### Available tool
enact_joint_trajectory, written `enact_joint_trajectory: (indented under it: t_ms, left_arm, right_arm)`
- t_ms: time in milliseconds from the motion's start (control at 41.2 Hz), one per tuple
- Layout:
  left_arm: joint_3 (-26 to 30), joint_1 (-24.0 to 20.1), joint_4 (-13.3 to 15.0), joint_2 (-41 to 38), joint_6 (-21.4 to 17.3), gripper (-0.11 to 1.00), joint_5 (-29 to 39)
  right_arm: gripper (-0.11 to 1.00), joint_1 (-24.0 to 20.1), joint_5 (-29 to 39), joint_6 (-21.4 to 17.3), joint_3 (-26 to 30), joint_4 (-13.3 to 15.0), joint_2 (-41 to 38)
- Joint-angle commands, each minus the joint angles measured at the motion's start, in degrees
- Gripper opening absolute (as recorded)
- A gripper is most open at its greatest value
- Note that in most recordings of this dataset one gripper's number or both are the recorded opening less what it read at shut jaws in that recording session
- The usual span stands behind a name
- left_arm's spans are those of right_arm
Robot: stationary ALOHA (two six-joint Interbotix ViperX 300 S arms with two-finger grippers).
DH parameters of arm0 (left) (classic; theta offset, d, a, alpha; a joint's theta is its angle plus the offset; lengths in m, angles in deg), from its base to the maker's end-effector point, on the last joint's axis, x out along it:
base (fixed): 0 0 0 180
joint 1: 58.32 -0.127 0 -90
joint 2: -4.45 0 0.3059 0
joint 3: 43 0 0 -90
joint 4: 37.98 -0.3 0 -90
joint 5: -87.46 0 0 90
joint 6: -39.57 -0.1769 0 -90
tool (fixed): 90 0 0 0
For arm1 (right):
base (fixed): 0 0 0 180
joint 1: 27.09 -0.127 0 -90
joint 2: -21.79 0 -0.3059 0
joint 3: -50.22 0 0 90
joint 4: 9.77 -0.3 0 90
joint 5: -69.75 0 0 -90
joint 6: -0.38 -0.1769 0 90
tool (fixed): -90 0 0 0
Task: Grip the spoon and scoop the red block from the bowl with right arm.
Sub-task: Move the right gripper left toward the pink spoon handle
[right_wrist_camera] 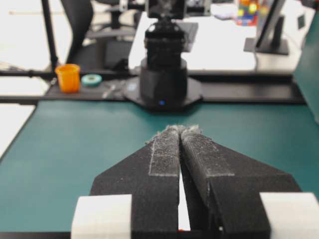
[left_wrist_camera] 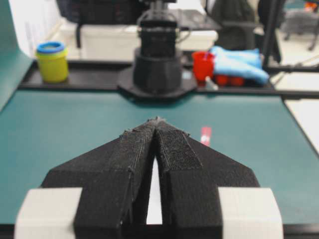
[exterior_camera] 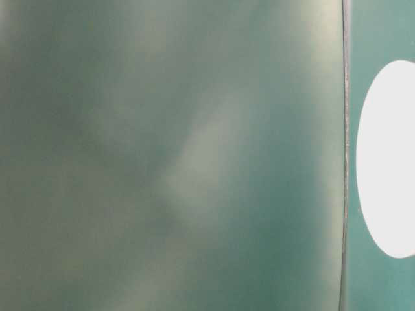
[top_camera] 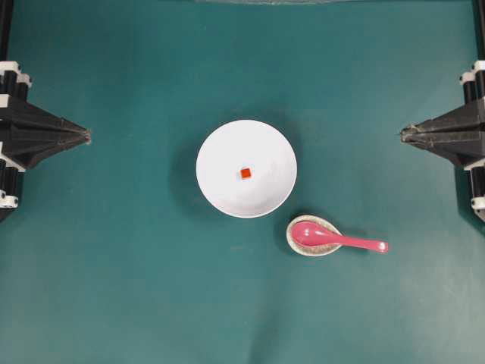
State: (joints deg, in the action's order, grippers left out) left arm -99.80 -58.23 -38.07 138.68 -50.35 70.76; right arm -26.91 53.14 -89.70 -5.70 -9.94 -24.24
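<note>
Both arms sit pulled back at the edges of the green surface [top_camera: 114, 288], pointing level toward the middle. The right gripper [top_camera: 404, 134] and left gripper [top_camera: 86, 136] are pinched closed, holding nothing. The red block [top_camera: 245, 173] lies in the white bowl [top_camera: 220, 148]; the spoon [top_camera: 333, 240] rests nearby on a small speckled dish [top_camera: 324, 249].

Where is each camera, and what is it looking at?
Overhead: above, looking straight down on the bowl, red block and spoon; both grippers at the edges.
Table-level: low, blurry; only a white shape, no robot.
Left wrist: behind the shut left gripper, facing the other arm's base.
Right wrist: behind the shut right gripper, likewise.
Shared: overhead also shows both grippers.
</note>
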Motion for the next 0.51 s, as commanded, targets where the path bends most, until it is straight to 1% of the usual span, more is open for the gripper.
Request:
enact_joint_trajectory:
  t_ms: [0,24,218,388,485]
  left_arm:
    - [3.1,0.5,0.0,-0.9,0.1,0.00,2.2]
    - [4.5,0.5,-0.3,-1.1,-0.4,0.00,5.7]
    - [5.2,0.5,-0.4,-1.1,0.1,0.00,12.1]
    - [5.2,0.5,-0.4,-1.1,0.4,0.00,16.0]
    - [5.2,0.5,-0.4,-1.1,0.4,0.00,16.9]
  right_arm:
    - [0.00,-0.5,-0.3,-1.3,1.5,-0.2,-0.3]
    - [0.00,-0.5,0.4,-1.1,2.4,-0.2,-0.3]
    - [0.00,-0.5,0.5,-1.1,2.9,-0.2,-0.3]
    - [0.00,-0.5,0.6,-1.2,2.9,-0.8,-0.6]
    - [0.00,-0.5,0.5,-1.2,3.0,-1.3,-0.7]
